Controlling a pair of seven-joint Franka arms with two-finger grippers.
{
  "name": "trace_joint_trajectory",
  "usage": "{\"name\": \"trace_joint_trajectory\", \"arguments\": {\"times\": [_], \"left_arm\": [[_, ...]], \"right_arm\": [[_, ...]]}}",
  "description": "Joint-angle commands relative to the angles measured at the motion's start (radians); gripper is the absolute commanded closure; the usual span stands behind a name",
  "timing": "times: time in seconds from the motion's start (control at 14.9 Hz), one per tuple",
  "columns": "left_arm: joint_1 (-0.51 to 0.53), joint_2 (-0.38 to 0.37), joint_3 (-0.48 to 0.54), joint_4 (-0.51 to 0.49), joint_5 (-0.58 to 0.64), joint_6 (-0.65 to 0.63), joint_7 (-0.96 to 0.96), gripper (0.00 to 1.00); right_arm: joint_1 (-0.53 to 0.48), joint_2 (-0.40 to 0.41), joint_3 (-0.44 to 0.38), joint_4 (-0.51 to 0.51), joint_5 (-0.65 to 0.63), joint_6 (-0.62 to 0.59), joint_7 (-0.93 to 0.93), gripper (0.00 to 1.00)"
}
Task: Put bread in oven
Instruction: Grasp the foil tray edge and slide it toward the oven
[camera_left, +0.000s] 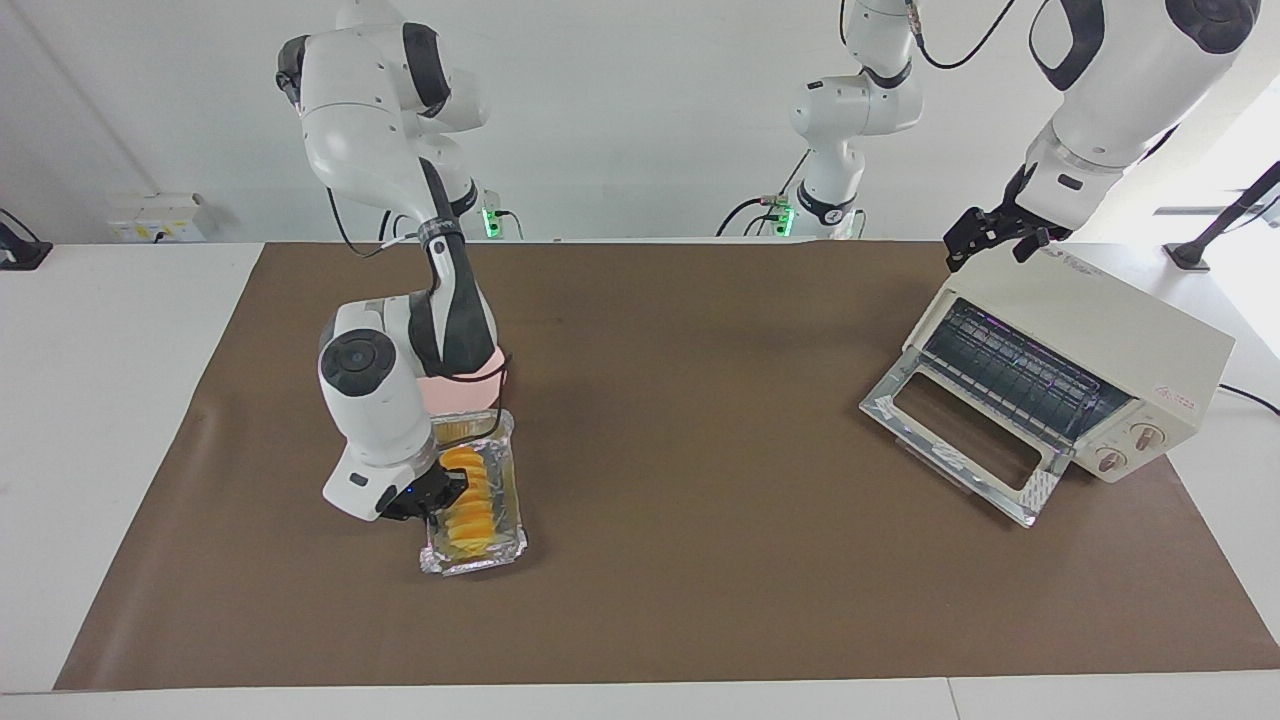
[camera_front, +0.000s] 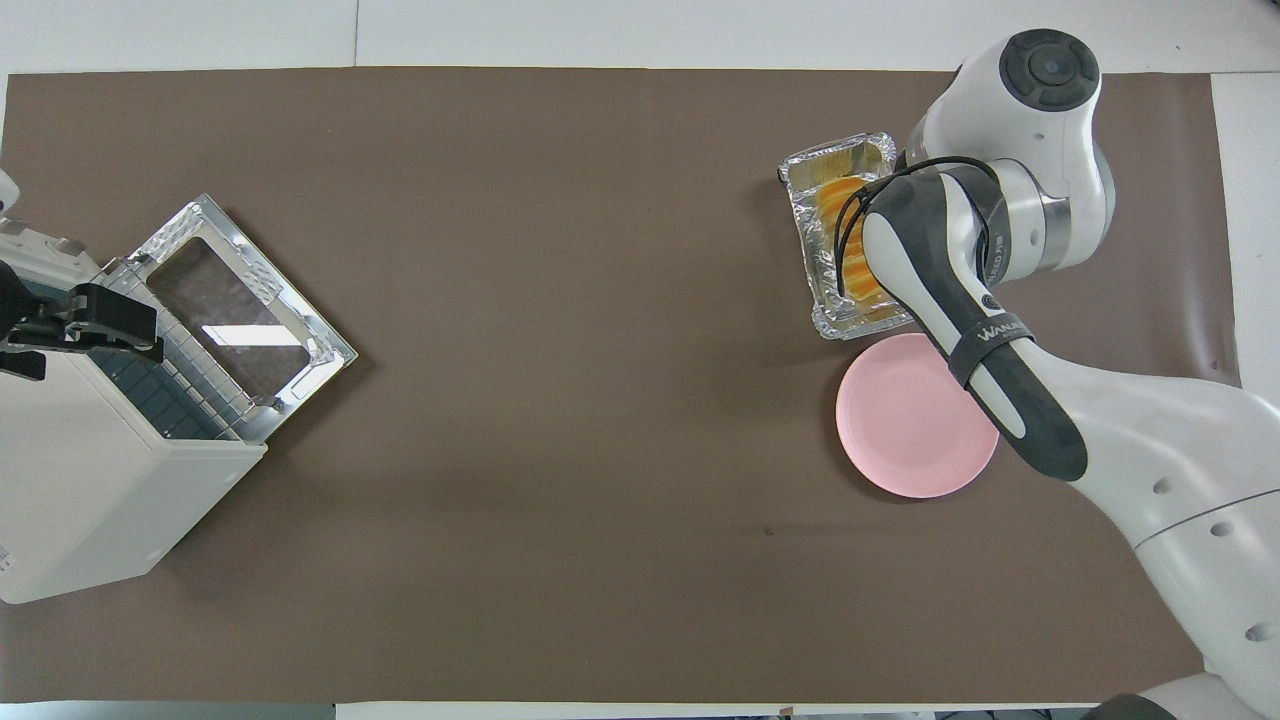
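Observation:
The bread (camera_left: 468, 505), a ridged yellow-orange loaf, lies in a crinkled foil tray (camera_left: 503, 548) toward the right arm's end of the table. My right gripper (camera_left: 438, 492) is down at the loaf, at its side. In the overhead view the right arm covers that gripper and part of the bread (camera_front: 838, 205). The cream-white oven (camera_left: 1100, 330) stands at the left arm's end with its glass door (camera_left: 960, 440) dropped open and the wire rack showing. My left gripper (camera_left: 990, 250) is open at the oven's top edge, which also shows in the overhead view (camera_front: 90, 320).
A round pink plate (camera_front: 915, 420) lies beside the foil tray (camera_front: 822, 170), nearer to the robots. A brown mat (camera_left: 700, 480) covers the table between the tray and the oven (camera_front: 90, 480).

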Motion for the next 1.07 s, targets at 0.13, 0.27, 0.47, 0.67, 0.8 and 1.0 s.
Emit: {"name": "trace_joint_trajectory", "arguments": {"times": [0.13,0.27,0.47,0.67,0.8,1.0], "left_arm": [[0.018,-0.031,-0.008,-0.030,-0.011,0.008,0.016,0.00],[0.018,-0.031,-0.008,-0.030,-0.011,0.008,0.014,0.00],[0.018,-0.031,-0.008,-0.030,-0.011,0.008,0.014,0.00],[0.018,-0.031,-0.008,-0.030,-0.011,0.008,0.014,0.00],[0.018,-0.031,-0.008,-0.030,-0.011,0.008,0.014,0.00],[0.018,-0.031,-0.008,-0.030,-0.011,0.008,0.014,0.00]], "right_arm": [[0.179,-0.006,0.004,0.143,0.057,-0.164,0.291,1.00],[0.275,-0.004,0.004,0.136,0.063,-0.115,0.422,1.00],[0.362,-0.003,0.002,0.087,0.060,-0.052,0.541,1.00],[0.402,-0.026,0.001,-0.077,0.050,0.134,0.631,1.00],[0.425,-0.021,0.001,-0.096,0.050,0.160,0.640,1.00],[0.427,-0.035,0.002,-0.173,0.050,0.249,0.642,1.00]]}}
